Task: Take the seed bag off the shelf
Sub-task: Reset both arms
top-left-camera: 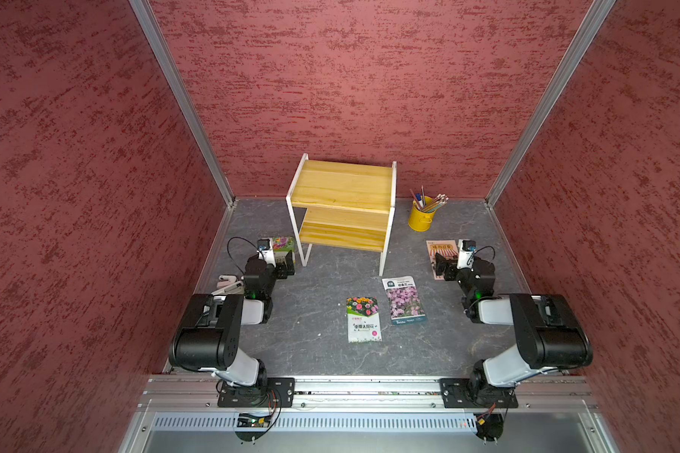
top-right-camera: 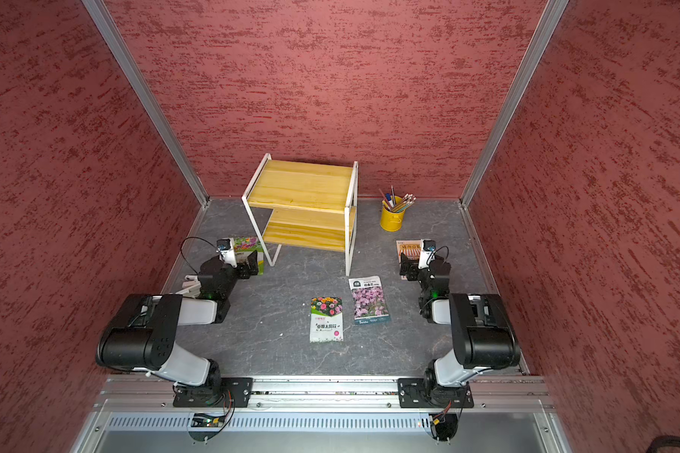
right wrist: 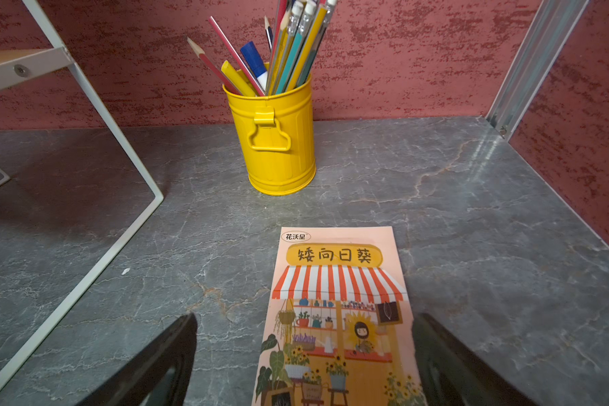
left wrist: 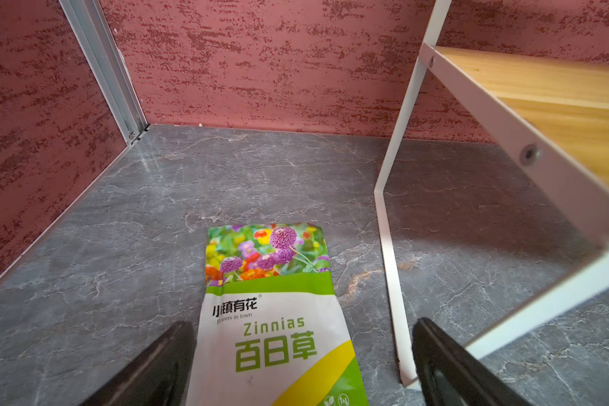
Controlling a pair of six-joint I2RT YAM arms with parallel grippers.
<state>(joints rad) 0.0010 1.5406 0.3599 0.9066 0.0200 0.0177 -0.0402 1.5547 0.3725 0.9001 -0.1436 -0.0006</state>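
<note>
L claw (left wrist: 301,334) stood wide and empty, low over the zinnia bag (left wrist: 271,316), one jaw to each side of it; contact couldn't be made out. R claw (right wrist: 306,321) was likewise wide and empty, over the orange bag (right wrist: 338,298). Both bags lay flat on the surface (top-left-camera: 311,282). The zinnia bag was just beside the shelf's front leg on the L side. The orange bag was near the shelf on the R side but apart from it.

The shelf (top-left-camera: 342,184) stood clear of the back wall. In both top views its top board was bare, and so was the part of the lower board that showed. The rear of the lower board hid under the top one. So no bag was seen on the shelf. The white bag (top-left-camera: 364,319) and the pink bag (top-left-camera: 404,300) lay mid-surface in front of it, near each other, not touching.

Judged from this, the take-off step looked done and the arms looked parked. If sth were hidden at the lower board's rear, the next move would call for a low, level reach btw the white legs, w/ tight clearance under the top board. The pot (top-left-camera: 420,219) of pencils, just beside the shelf on the R side, could tip if the R arm swung wide.
</note>
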